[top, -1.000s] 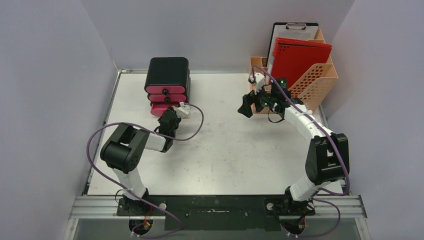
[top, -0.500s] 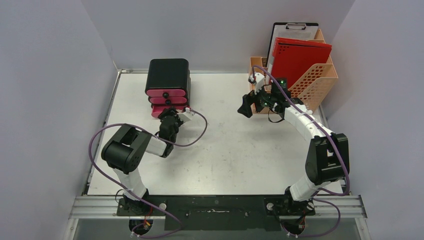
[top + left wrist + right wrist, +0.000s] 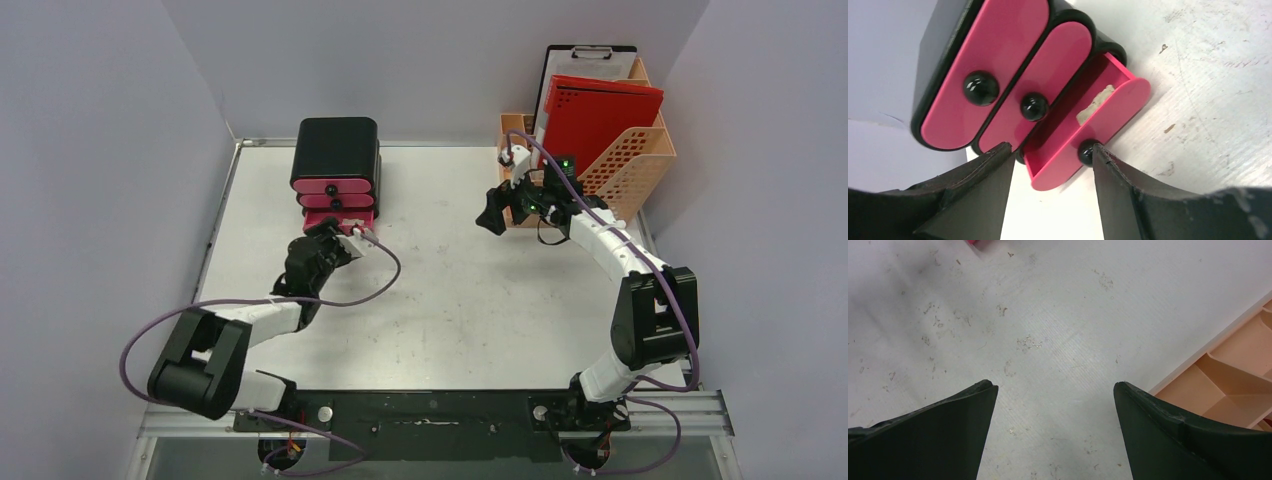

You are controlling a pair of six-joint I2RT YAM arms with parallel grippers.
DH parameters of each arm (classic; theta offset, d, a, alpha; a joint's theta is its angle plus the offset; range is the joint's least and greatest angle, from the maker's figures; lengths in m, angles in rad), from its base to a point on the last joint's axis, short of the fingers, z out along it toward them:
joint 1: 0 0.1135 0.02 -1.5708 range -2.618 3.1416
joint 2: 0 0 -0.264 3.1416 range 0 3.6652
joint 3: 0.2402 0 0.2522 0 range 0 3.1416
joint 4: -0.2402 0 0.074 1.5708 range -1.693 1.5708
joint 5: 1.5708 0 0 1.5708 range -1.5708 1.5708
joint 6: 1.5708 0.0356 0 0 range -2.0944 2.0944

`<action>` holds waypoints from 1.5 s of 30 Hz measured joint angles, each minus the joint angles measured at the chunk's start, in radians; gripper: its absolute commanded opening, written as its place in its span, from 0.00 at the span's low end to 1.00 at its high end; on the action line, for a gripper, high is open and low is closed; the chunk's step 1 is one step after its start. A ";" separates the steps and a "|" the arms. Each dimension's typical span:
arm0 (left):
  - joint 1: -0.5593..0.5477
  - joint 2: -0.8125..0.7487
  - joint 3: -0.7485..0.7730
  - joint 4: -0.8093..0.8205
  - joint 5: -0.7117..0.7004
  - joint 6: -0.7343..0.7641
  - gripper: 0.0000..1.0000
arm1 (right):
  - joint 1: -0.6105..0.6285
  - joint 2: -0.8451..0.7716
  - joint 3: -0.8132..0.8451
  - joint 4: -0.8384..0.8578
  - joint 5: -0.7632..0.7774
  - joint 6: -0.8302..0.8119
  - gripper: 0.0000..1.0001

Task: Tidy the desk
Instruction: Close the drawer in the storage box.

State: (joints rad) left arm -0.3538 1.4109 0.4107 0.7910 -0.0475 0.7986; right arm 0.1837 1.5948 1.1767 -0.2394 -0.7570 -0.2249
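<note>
Left claw (image 3: 1051, 150), jaws apart, hangs at the knob (image 3: 1088, 151) of the bottom pink drawer (image 3: 1113, 110), pulled out at the far left of the desk (image 3: 480, 300); closing it looks left to do. Right claw (image 3: 1054, 385) gapes empty beside the orange rack (image 3: 630, 170).

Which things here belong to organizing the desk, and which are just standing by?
In the job: desk; open pink bottom drawer; left gripper, open at its knob.
Standing by: orange file rack; red folder; clipboard; right gripper.
</note>
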 measured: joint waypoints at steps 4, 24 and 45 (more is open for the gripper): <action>0.100 -0.078 0.000 -0.088 0.155 0.002 0.56 | 0.000 0.000 0.000 0.000 -0.003 0.002 0.90; 0.299 0.205 -0.057 0.005 0.525 0.391 0.43 | -0.014 -0.021 -0.016 0.000 -0.003 0.002 0.90; 0.303 0.378 -0.100 0.425 0.538 0.352 0.38 | -0.015 -0.021 -0.016 0.001 -0.003 0.002 0.90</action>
State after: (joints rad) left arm -0.0505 1.7885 0.3103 1.2156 0.4904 1.1507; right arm 0.1688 1.5738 1.1610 -0.2386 -0.7605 -0.2230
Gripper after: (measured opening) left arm 0.379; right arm 0.898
